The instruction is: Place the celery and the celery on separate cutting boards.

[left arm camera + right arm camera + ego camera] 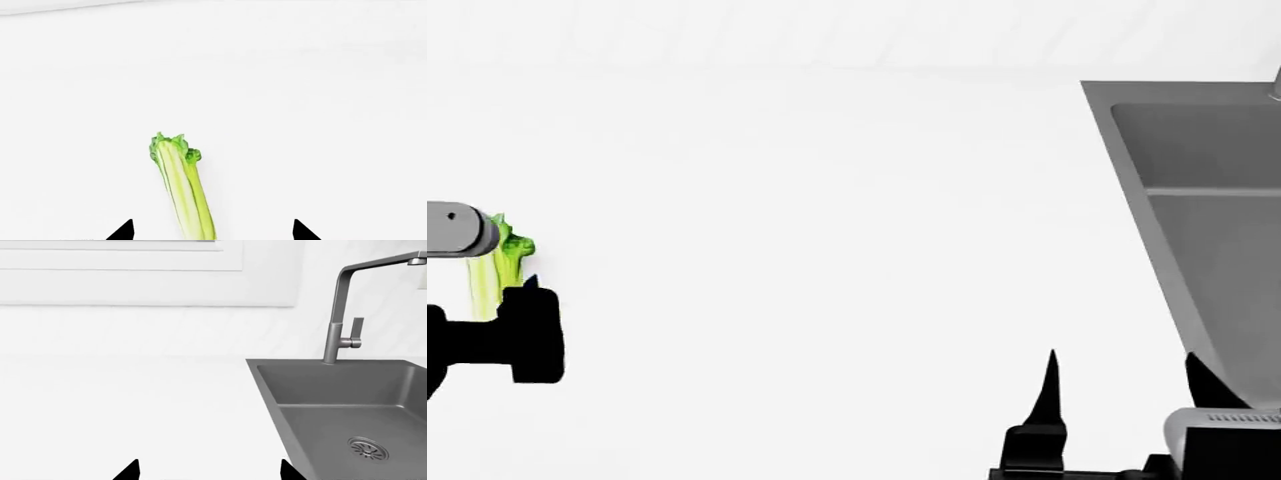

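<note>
Reaching: left wrist view, left gripper (213,231) jaws wide, straddling a celery bunch (181,186) on the white counter (300,100), ungrasped. Head view: celery near the counter's left edge. Right wrist view: right gripper (208,470) wide, empty, beside the sink (347,405). No boards visible. Next: close, lift.

Broad white worktop (827,250) lies open between my arms. A celery (180,185) sits between my left gripper (212,231) fingertips; the sink (347,390) and faucet (340,315) border my right gripper (208,471).
</note>
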Tool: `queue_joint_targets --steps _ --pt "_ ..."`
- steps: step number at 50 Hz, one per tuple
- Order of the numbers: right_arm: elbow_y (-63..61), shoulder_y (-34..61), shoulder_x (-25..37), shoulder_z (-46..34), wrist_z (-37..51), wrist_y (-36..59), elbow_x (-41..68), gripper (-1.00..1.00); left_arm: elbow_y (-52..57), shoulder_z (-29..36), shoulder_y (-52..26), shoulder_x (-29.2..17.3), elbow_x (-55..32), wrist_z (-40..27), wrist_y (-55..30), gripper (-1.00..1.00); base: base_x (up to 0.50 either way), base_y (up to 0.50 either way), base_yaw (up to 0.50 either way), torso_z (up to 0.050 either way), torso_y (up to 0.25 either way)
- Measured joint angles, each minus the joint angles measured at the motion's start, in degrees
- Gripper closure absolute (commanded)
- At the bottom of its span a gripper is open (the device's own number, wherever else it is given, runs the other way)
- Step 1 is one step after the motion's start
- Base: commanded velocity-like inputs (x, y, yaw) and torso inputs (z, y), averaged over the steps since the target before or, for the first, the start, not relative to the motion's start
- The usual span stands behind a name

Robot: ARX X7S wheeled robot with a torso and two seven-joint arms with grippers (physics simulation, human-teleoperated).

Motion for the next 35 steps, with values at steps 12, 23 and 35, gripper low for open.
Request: queue_joint_targets --steps 12,23,35 --pt "0.6 -0.3 0.0 -0.2 0.1 -0.6 0.1 -1.0 -9.4 7.9 -2.0 1.6 9.3 3.0 4.9 -1.0 0.0 0.0 0.0 0.0 0.0" --pt "1.0 -0.7 0.0 -0.3 0.2 -1.3 0.1 -1.0 -15.7 12.1 -1.4 2.3 14.5 5.8 9.2 -1.0 0.0 0.0 0.0 0.0 0.0" --pt "1.5 -1.3 -0.1 -0.6 0.2 -2.2 0.2 -1.0 -21.4 14.6 -0.5 2.9 17.8 8.4 12.7 -1.0 0.0 0.0 0.0 0.0 0.0"
